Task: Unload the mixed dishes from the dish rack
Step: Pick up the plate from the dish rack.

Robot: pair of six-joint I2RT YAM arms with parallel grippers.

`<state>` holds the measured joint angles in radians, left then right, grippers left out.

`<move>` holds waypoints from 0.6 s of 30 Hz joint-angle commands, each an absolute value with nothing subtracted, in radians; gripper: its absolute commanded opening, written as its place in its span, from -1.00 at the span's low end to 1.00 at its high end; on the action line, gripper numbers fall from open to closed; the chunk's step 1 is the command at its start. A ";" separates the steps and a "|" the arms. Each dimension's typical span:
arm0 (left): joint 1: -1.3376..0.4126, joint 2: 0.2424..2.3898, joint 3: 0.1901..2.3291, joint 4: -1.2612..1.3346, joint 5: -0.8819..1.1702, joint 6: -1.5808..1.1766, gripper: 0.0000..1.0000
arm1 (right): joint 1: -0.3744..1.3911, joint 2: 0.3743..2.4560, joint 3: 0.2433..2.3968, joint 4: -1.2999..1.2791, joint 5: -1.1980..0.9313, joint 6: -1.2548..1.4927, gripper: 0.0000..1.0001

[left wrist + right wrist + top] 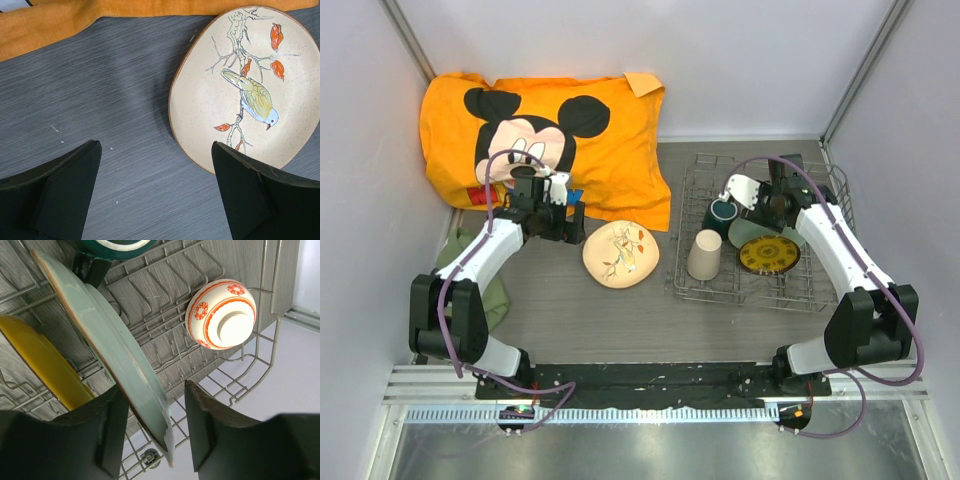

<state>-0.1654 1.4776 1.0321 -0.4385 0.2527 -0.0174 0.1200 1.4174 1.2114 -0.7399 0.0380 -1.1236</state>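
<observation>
The grey wire dish rack stands at the right. In it are a beige cup, a dark teal mug, a pale-green plate and a yellow plate with a brown pattern. My right gripper is inside the rack. In the right wrist view it is open, its jaws on either side of a pale-green plate rim, with a gap on the right side. A red-orange patterned bowl lies upside down in the rack's corner. The cream floral plate lies on the table. My left gripper is open and empty just left of it.
An orange Mickey Mouse towel lies at the back left, close behind my left gripper. A green cloth lies under the left arm. White walls close in both sides. A yellow dish face shows left of the held-between rim.
</observation>
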 commanded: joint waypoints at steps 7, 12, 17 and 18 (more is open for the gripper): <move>-0.164 1.462 1.065 -0.411 0.249 -0.006 0.94 | 0.101 1.422 1.206 -0.692 0.018 -1.141 -0.26; -0.164 1.460 1.066 -0.411 0.250 -0.008 0.94 | 0.100 1.408 1.206 -0.692 0.017 -1.150 -0.42; -0.163 1.459 1.068 -0.411 0.250 -0.008 0.94 | 0.098 1.390 1.206 -0.692 0.020 -1.166 -0.52; -0.164 1.459 1.069 -0.411 0.250 -0.008 0.94 | 0.097 1.385 1.206 -0.693 0.023 -1.172 -0.53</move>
